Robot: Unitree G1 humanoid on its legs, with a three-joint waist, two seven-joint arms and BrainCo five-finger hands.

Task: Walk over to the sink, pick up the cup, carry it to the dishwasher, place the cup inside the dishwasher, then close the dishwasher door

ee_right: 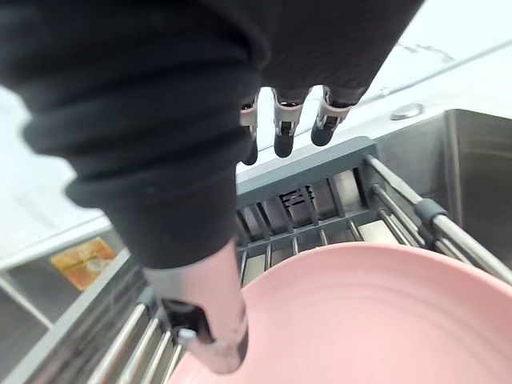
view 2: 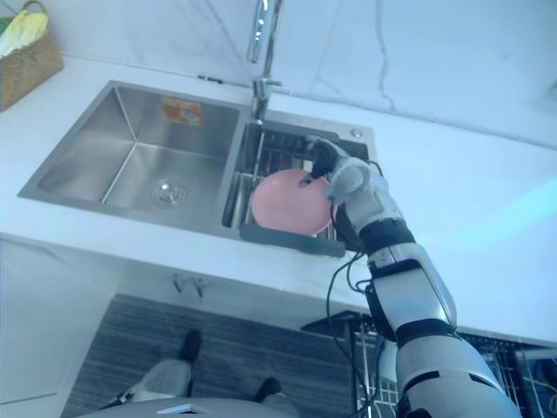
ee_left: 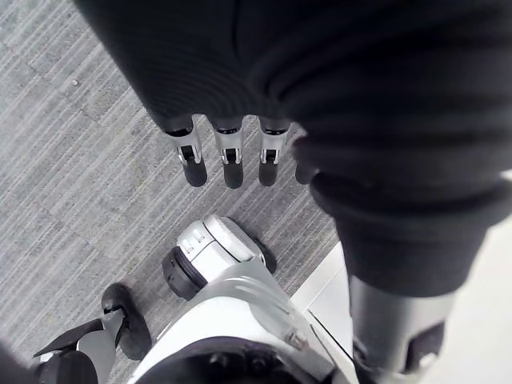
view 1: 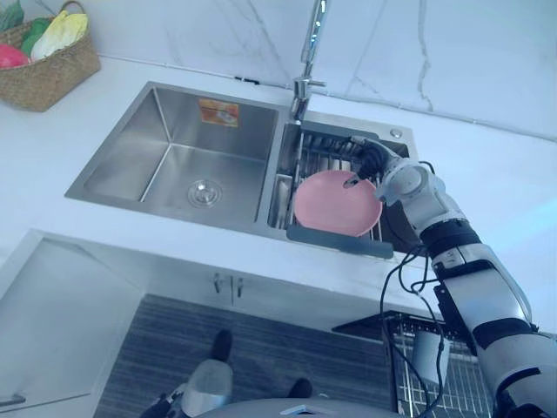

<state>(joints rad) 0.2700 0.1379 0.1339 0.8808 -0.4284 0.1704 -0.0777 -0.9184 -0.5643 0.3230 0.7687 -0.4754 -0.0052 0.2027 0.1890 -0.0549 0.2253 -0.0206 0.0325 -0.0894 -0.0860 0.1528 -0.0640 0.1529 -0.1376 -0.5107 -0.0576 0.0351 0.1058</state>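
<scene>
The white table (view 1: pixel 487 174) carries a two-basin steel sink (view 1: pixel 174 131) with the tap (view 1: pixel 309 52) at its 12 o'clock edge. A woven basket (view 1: pixel 48 70) stands on the table at 10 o'clock, well apart from the sink. A dark-framed drying rack (view 1: pixel 335 239) spans the right basin. The dishwasher's wire basket (view 1: pixel 452 392) shows at 5 o'clock, below the table edge. A pale upright item (view 1: pixel 426 353) stands in it; whether it is a cup cannot be told.

The item under the hand is a pink plate (view 1: pixel 335 205), not a cup. It rests face up on the rack. Being round, it has no long axis.

The right hand (view 1: pixel 372 161) hovers at the plate's 1 o'clock rim, so the plate lies toward 7 o'clock from it. Its fingers (ee_right: pixel 284 132) are straight and slightly spread, gripping nothing. This is the nearer hand.

The left hand (ee_left: pixel 232 152) hangs over the floor, fingers straight and holding nothing.
</scene>
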